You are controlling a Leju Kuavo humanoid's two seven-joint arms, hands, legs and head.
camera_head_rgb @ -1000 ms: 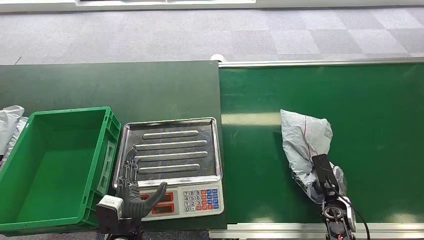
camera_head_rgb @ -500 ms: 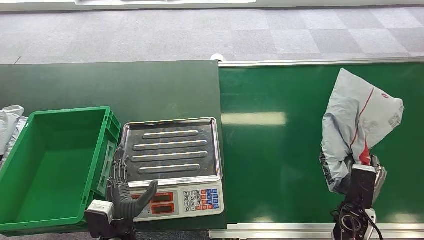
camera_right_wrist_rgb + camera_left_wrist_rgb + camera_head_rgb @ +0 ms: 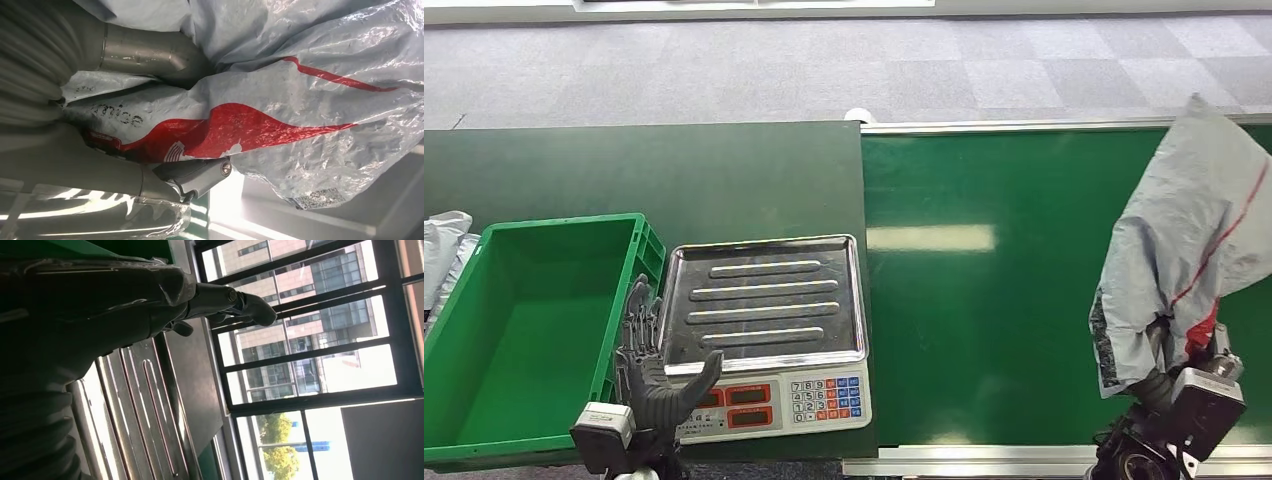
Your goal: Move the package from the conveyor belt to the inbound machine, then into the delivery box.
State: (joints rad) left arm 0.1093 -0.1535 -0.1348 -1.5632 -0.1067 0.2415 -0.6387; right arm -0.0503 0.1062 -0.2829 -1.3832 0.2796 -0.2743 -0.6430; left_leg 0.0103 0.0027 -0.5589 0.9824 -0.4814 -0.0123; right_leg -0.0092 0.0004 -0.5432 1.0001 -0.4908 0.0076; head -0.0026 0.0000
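Grey carpet tiles [image 3: 724, 70] beyond a dark green table [image 3: 644, 170] and glossy green conveyor belt [image 3: 984, 300]. Right hand [image 3: 1169, 385] clamps the crinkled grey plastic mailer package with red stripe [image 3: 1189, 240], raised off the belt's right end. Left hand [image 3: 652, 375], fingers spread, empty, hovers at the steel-trayed weighing scale's [image 3: 769, 300] front corner, beside the green plastic crate [image 3: 534, 330].
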